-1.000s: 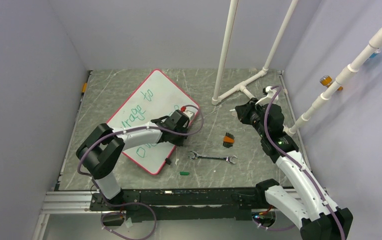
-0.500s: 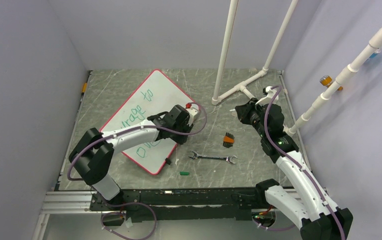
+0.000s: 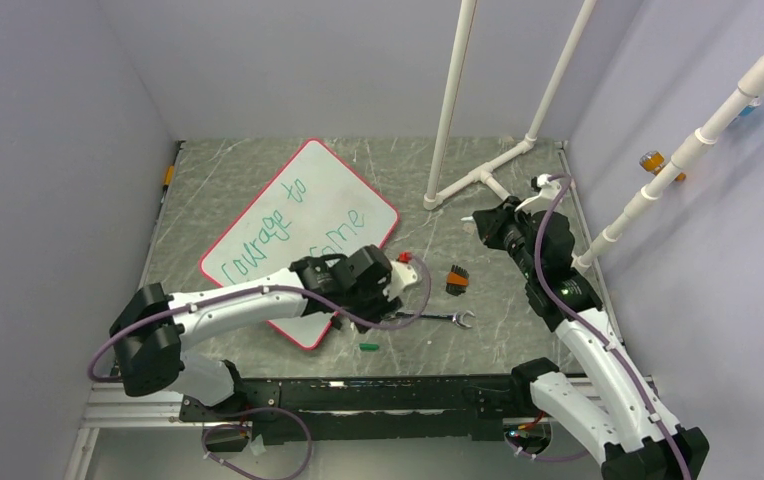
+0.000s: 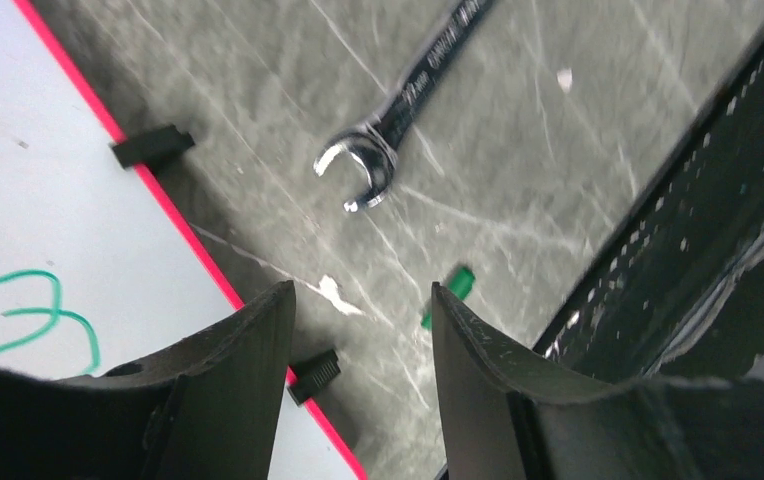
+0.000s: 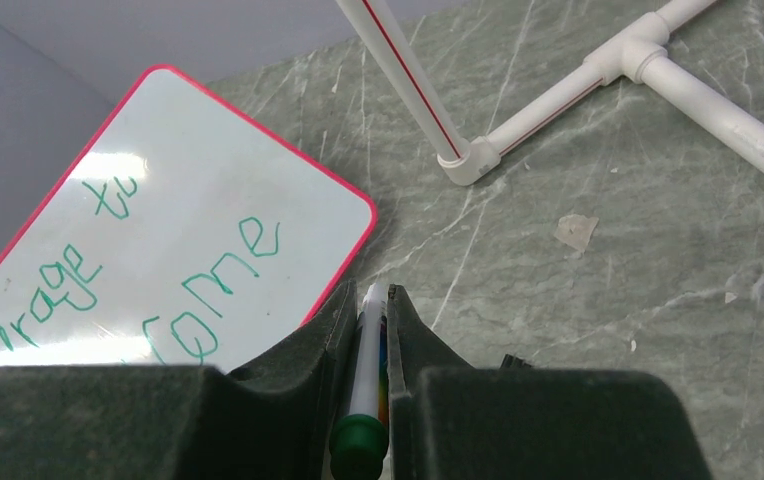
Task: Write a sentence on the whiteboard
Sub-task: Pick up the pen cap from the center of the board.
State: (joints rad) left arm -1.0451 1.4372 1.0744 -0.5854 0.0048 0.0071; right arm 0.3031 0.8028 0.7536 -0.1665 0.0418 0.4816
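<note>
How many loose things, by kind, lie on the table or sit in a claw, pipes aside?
whiteboard: 1
wrench: 1
orange-and-black brush: 1
small green piece: 1
marker: 1
Total: 5

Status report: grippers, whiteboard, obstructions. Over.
Left gripper open, empty, beside whiteboard. Right gripper shut on marker, clear of whiteboard. Sentence in green, second line partly behind left arm. Wrench, green cap on table alongside.

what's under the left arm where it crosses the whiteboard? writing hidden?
The left arm crosses the near side of the whiteboard. Of the sentence, "courage to" shows, and "ome" on the second line. That line's start is covered by the arm, along with some red rim.
</note>
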